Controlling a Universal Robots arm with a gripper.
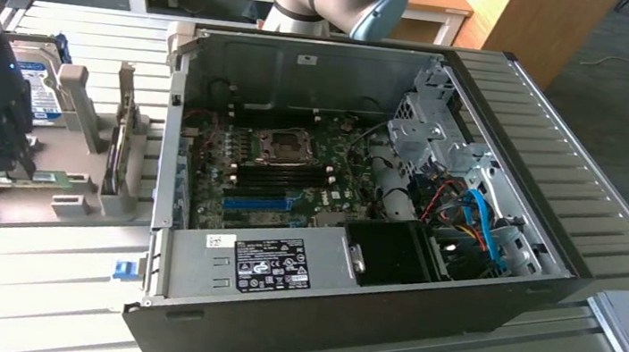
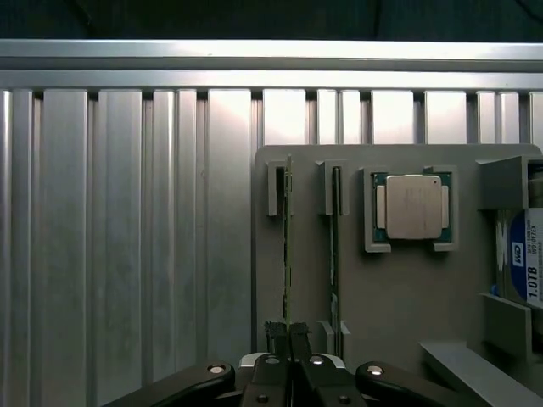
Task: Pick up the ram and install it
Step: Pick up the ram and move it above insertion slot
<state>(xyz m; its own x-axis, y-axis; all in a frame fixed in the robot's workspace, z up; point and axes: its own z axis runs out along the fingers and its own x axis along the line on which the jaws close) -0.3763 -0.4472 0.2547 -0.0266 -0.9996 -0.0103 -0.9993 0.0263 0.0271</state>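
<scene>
You can see the gripper [image 2: 287, 337] clamped nearly shut on the ram [image 2: 288, 242], which is held on edge above its grey holder [image 2: 399, 297].

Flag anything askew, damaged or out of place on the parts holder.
Nothing stands out. The ram is held above its holder slot, with the pincer shut on it; the second stick and the processor sit square.

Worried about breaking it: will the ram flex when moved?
Likely stiff: the ram is a thin board held on edge above its holder. Probably light, yet fragile if twisted; the gripper pinches just its narrow edge.
</scene>
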